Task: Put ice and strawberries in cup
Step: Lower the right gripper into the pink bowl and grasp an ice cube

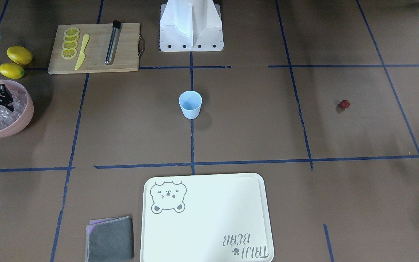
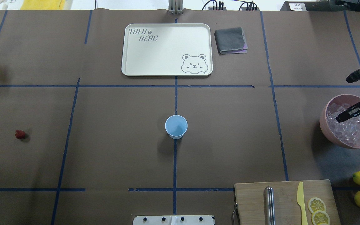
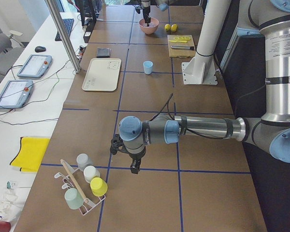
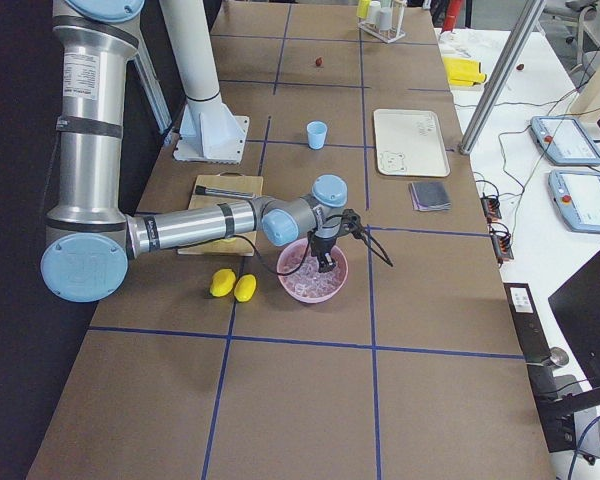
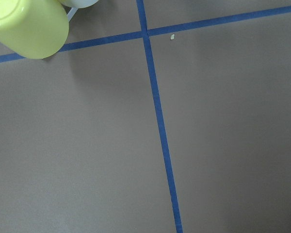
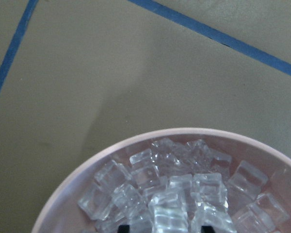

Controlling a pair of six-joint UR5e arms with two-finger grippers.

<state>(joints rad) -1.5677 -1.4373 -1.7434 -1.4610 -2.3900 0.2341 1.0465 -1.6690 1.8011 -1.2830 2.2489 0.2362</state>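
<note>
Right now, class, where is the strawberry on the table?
In the overhead view the strawberry lies alone far to the left, the robot's left side, roughly level with the central cup.

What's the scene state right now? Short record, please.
cup: upright, empty, mid-table
strawberry: alone on the table, far from the cup on the robot's left side
ice: all of it heaped in the pink bowl
right arm: over the bowl, jaws apart at the ice
left arm: near the cup rack, holding nothing; cannot tell if the jaws are open or shut
progress: nothing in the cup yet
</note>
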